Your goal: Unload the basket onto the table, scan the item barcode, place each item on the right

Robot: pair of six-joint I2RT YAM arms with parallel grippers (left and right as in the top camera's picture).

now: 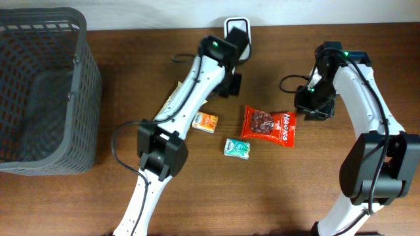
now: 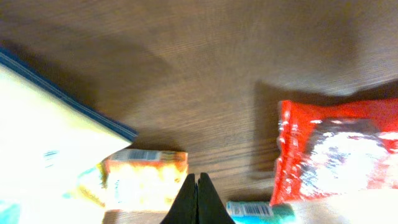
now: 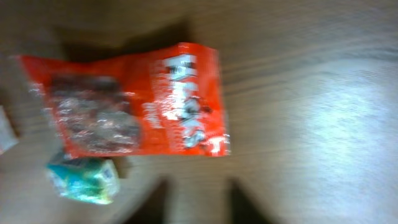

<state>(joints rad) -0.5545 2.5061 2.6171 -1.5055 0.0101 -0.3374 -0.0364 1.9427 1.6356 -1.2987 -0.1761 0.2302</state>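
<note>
Snack packet, red, white lettering, dark pieces pictured, flat on table

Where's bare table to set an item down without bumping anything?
Bare wood lies between the grey basket and the left arm, and along the front edge below the teal packet. Crowded: the centre, where the orange packet, teal packet and red snack bag sit close together.

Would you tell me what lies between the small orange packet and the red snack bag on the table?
Only bare tabletop, seen overhead, separates the orange packet and the red snack bag; the teal packet sits off that line.
</note>
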